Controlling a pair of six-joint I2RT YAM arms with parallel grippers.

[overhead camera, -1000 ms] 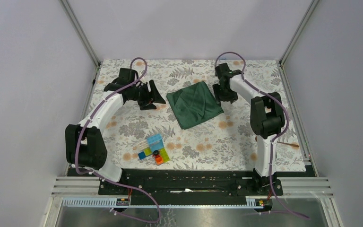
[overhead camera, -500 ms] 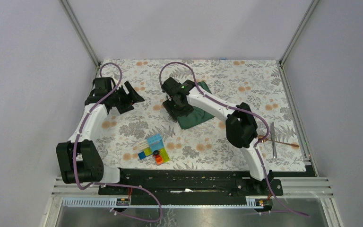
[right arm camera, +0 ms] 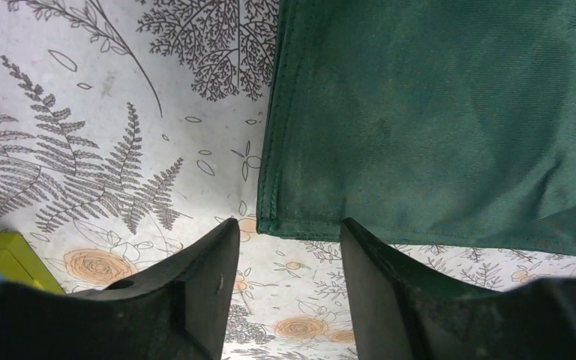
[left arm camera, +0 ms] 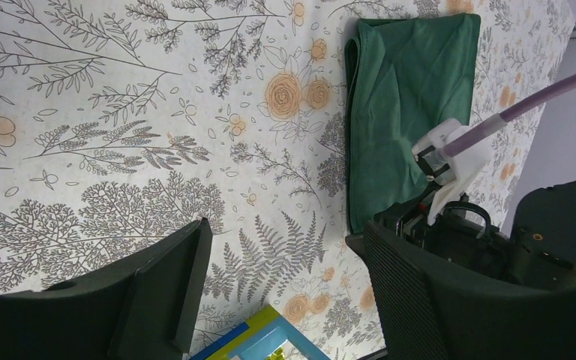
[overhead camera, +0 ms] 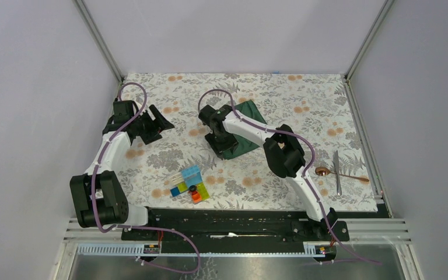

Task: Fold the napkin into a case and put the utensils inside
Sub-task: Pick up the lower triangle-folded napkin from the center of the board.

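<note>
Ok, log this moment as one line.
left gripper open, empty | right gripper open at napkin corner | spoon, silver utensil lying apart from napkin

The table is spread with a floral covering (overhead camera: 151, 157) of grey ferns and orange blossoms, reaching from wall to wall. A dark green napkin (left arm camera: 405, 97) lies flat on it toward the far middle, folded into a layered oblong with a stitched hem along its edges. Near the front, left of centre, sits a cluster of colourful plastic blocks (overhead camera: 189, 184). At the right edge a copper spoon (overhead camera: 353, 177) and a thin silver utensil (overhead camera: 336, 162) lie crossed.
</note>
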